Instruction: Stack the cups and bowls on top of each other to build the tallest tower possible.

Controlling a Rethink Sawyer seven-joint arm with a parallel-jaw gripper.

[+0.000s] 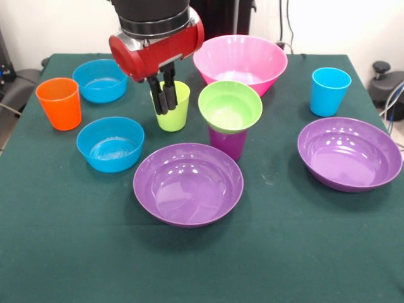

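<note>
At the far left of the green-covered table stood the orange cup, upright and on its own. Just behind it to the right sat a small blue bowl, and a second small blue bowl rested nearer the front, close beside the orange cup. Over these, the red and black arm came down from above, its end effector hanging in front of the lime green cup; the two dark fingers stood close together with only a narrow gap, gripping nothing that I could see, their tips well above the cup's rim. Toward the front lay a wide purple bowl, open side up. Behind it was the tower: the purple cup with the small green bowl seated on its mouth, tilted slightly. The big pink bowl stood at the back, just behind the green one. Further right the light blue cup stood alone, and the second wide purple bowl lay near the right edge.
</note>
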